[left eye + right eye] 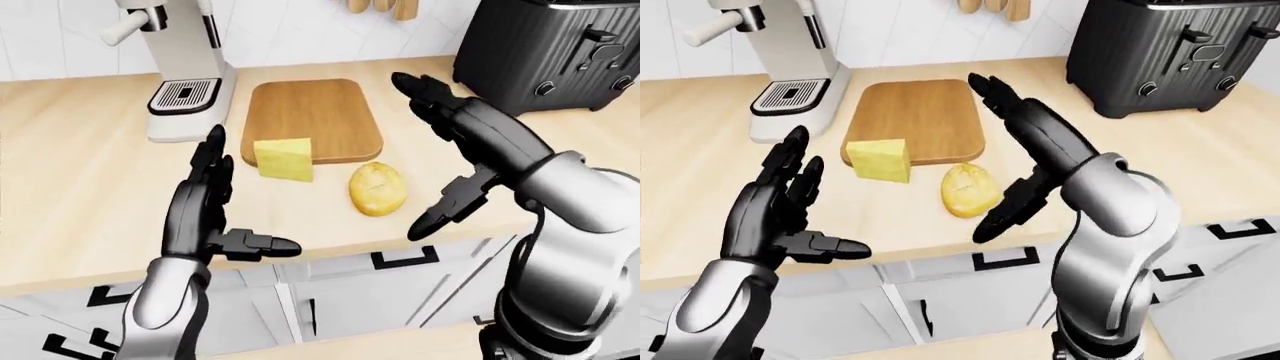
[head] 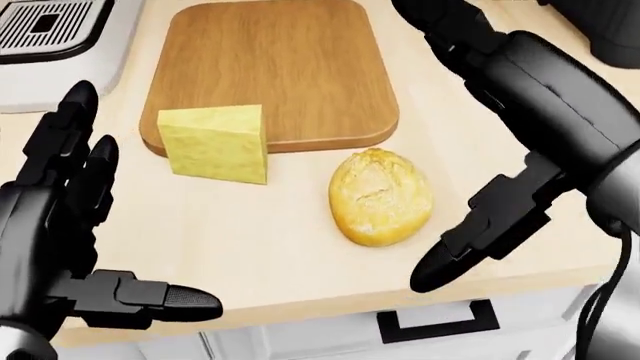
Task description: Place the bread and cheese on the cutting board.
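Head view, looking steeply down: wooden cutting board (image 2: 270, 71) lies flat on the pale bench (image 2: 250, 247). Cheese wedge (image 2: 215, 142) sits at the board's 7 o'clock corner, overlapping or touching its lower edge; cannot tell how much of it rests on the wood. Bread roll (image 2: 380, 197) lies on the bench just off the board's 5 o'clock corner, close to the edge but apart from it, and well clear of the cheese. Left robot hand (image 2: 75, 232) at the view's 8 o'clock, fingers spread and upright, thumb pointing toward 3 o'clock, holding nothing. Right robot hand (image 2: 520, 127) enters from 2 o'clock, fingers held close together to the right of the board, thumb reaching down toward 5 o'clock beside the bread without touching it; empty. The head view clips all but a grated drip tray (image 2: 45, 22) at 11 o'clock. The eye views supply the rest: the tray belongs to a white espresso machine (image 1: 180, 67) standing at the board's 9 o'clock, a black toaster (image 1: 555, 52) stands at 2 o'clock on the bench, and wooden utensil handles (image 1: 380, 7) hang at 12 o'clock against the tiled wall. The right-eye view shows the right forearm (image 1: 1110, 202) in silver casing and white cabinet drawers (image 1: 970, 292) with black handles under the bench edge.
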Robot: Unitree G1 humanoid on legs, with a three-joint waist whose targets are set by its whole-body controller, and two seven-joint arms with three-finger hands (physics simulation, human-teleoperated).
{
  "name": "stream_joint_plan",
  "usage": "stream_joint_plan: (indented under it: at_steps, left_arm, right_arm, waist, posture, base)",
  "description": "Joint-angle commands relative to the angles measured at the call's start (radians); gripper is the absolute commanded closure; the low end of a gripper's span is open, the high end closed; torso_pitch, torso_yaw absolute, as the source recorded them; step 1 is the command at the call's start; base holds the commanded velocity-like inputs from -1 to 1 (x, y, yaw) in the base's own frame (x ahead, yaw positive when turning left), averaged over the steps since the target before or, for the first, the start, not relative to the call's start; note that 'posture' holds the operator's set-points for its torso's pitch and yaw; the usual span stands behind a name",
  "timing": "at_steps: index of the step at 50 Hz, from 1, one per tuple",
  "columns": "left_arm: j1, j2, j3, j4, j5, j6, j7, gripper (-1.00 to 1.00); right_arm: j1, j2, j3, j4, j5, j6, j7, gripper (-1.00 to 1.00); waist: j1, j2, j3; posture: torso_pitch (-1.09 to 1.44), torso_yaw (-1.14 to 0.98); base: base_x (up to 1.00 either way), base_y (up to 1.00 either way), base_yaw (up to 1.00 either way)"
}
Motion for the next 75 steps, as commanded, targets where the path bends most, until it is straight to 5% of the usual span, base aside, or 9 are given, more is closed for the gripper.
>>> stream_joint_plan:
  at_steps: [1, 21, 75]
  left_arm:
    - [-0.022, 0.006, 0.014, -0.038, -0.002, -0.024, 0.003, -1.0]
    - [-0.019, 0.011, 0.016, -0.028, -0.003, -0.035, 0.007, -1.0]
    - [-0.002, 0.016, 0.034, -0.012, -0.014, -0.061, 0.001, -1.0]
  right_arm:
    - [-0.012, 0.008, -0.01, -0.023, -0.061, -0.054, 0.049, -0.82]
    - [-0.069, 0.074, -0.029, 0.037, -0.187, -0.239, 0.22, -0.25]
    - [-0.175, 0.069, -0.025, 0.231, -0.204, -0.499, 0.302, -0.26]
  waist:
    - [-0.001, 0.002, -0.02]
    - [-0.007, 0.012, -0.017]
    - [-0.009, 0.014, -0.018]
  posture:
    - [0.0, 0.0]
    - [0.0, 0.0]
    - [0.0, 0.0]
  base:
    - [0.0, 0.0, 0.0]
    - [0.0, 0.0, 0.0]
    - [0.0, 0.0, 0.0]
